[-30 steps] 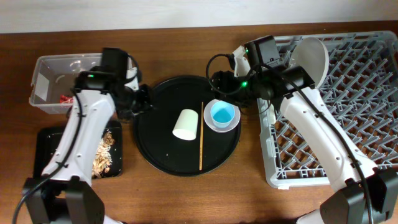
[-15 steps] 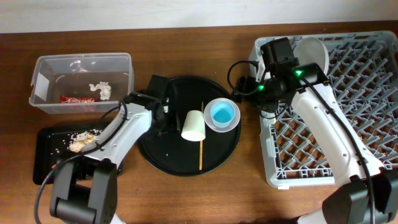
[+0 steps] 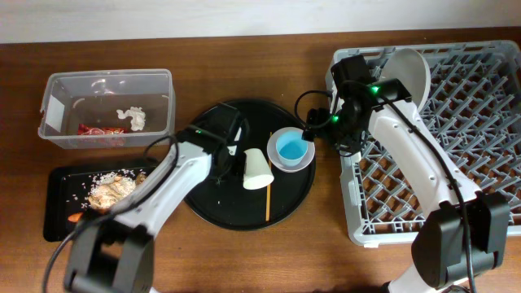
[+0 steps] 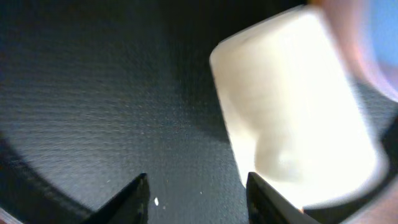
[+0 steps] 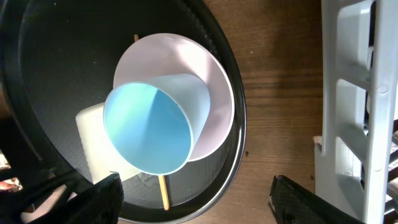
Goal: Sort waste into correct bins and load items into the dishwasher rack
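The small white cup (image 3: 258, 168) lies on its side on the round black tray (image 3: 213, 207). My left gripper (image 3: 234, 160) is open just left of it. In the left wrist view the white cup (image 4: 292, 118) lies right of the open jaws (image 4: 198, 199), against the right finger. The light-blue cup (image 3: 291, 149) stands in the pale bowl (image 3: 307, 163). My right gripper (image 3: 319, 134) is open and empty beside them. The right wrist view shows the blue cup (image 5: 155, 121), the bowl (image 5: 208, 81) and the open jaws (image 5: 196, 199). The wooden stick (image 3: 266, 195) lies on the tray. The plate (image 3: 409, 72) stands in the grey rack (image 3: 456, 163).
The clear tub (image 3: 61, 85) holds the red wrapper (image 3: 99, 129) and the napkin (image 3: 131, 119). The shallow black tray (image 3: 57, 224) holds rice (image 3: 110, 191) and an orange bit. The rack edge (image 5: 360, 112) is right of my right gripper.
My left arm swung from the bins onto the round tray, and the white cup shifted slightly right. My right gripper dropped closer to the bowl.
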Controlling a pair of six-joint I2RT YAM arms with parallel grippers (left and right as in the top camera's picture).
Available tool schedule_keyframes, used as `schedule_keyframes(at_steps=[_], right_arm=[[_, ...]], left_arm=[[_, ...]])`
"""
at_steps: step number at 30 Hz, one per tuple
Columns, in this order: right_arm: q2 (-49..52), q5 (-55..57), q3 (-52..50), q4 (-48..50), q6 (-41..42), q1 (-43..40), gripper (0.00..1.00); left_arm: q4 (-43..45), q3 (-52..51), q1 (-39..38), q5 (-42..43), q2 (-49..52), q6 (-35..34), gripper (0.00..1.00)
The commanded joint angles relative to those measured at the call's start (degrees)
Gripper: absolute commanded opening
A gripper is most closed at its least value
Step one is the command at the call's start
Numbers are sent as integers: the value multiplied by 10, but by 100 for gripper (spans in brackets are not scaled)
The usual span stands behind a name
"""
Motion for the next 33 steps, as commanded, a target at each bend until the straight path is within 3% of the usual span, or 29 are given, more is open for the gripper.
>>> schedule_keyframes(at_steps=[1,6,11,21,25,33], right_arm=[[4,9,-3,-1,-2,0,79],[4,9,-3,-5,-2,0,80],[4,7,-3,-6,-2,0,80],[4,6,-3,-11,-11,1,80],[3,5,-3,-11,-48,1,80],[2,5,54,-44,-71,1,84]], left_arm=[[-2,-1,-24,-15,-55,37,51],[28,-43,-90,-76,-55,47,52],[64,-63,-100,-156,-53,30,56],[142,-93,-101,-158,-48,32,56],[153,-93,-100,-214,-48,-8,56],[138,-93,-64,-216,-48,-31,46]])
